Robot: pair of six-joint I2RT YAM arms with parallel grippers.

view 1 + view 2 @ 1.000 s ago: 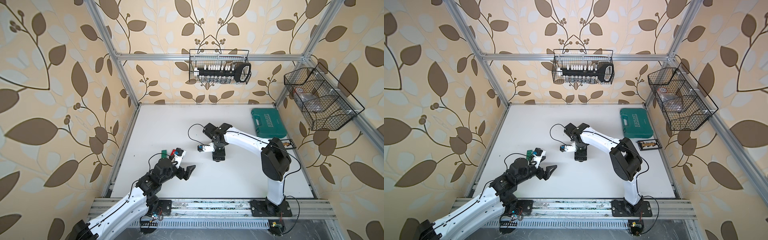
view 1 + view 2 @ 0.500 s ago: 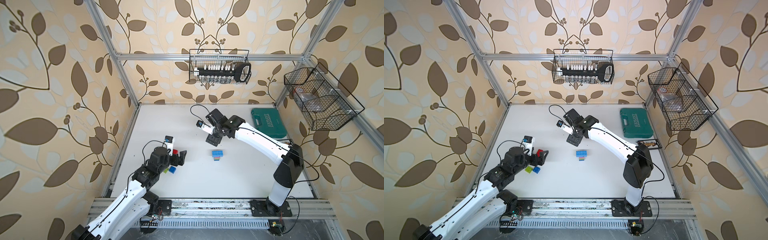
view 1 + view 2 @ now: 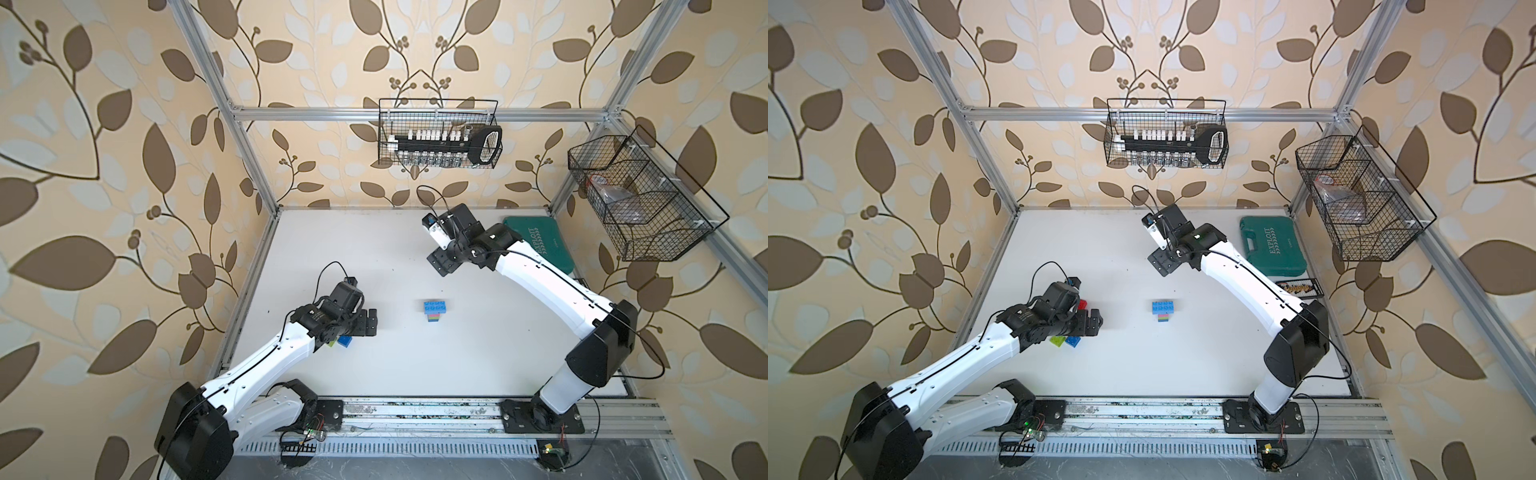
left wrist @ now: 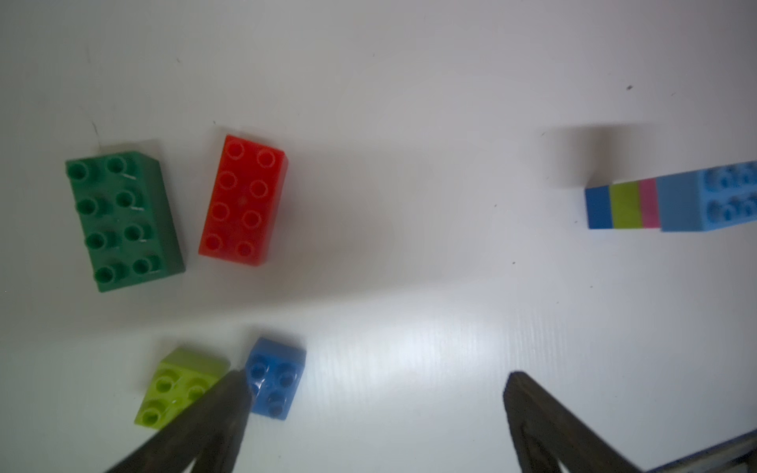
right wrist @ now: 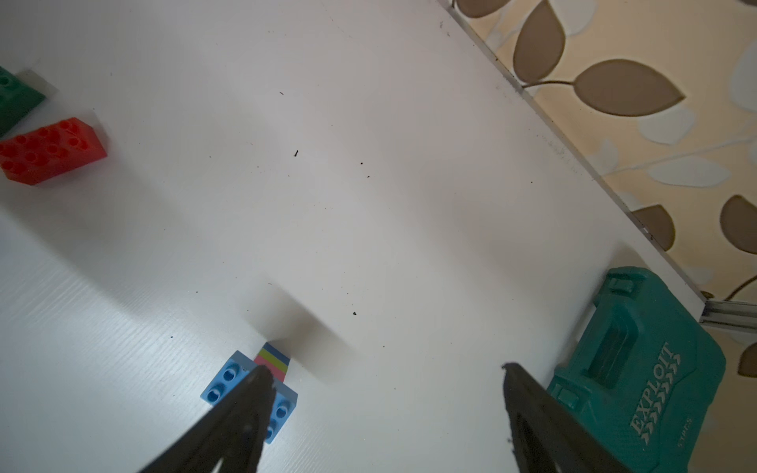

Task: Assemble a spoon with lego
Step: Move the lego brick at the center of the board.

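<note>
1. The half-made spoon (image 3: 434, 311) stands upright, alone, near the middle of the white table (image 3: 374, 232). Its light blue studded head is on top, and a narrow stem striped pink, lime and blue stands beneath it. Neither arm touches it.
2. The left gripper (image 4: 375, 381) hangs over the near left part of the table, to the left of the spoon and apart from it. Its jaws are spread wide with nothing between them.
3. Four loose pieces sit around it. A long green brick (image 4: 123, 221) and a long red brick (image 4: 242, 200) lie side by side without touching. A small lime brick (image 4: 180, 385) and a small blue brick (image 4: 276, 376) sit just beside each other, closer to the near rail. In the left wrist view one dark finger crosses these two; contact cannot be told.
4. The right gripper (image 5: 385, 370) is held high over the far middle of the table, well apart from the spoon, its jaws likewise wide and empty.
5. A teal tool case (image 3: 1273, 246) lies flat at the far right of the table. A far basket (image 3: 438, 133) and a right basket (image 3: 640, 199) of black wire hang from the frame.
</note>
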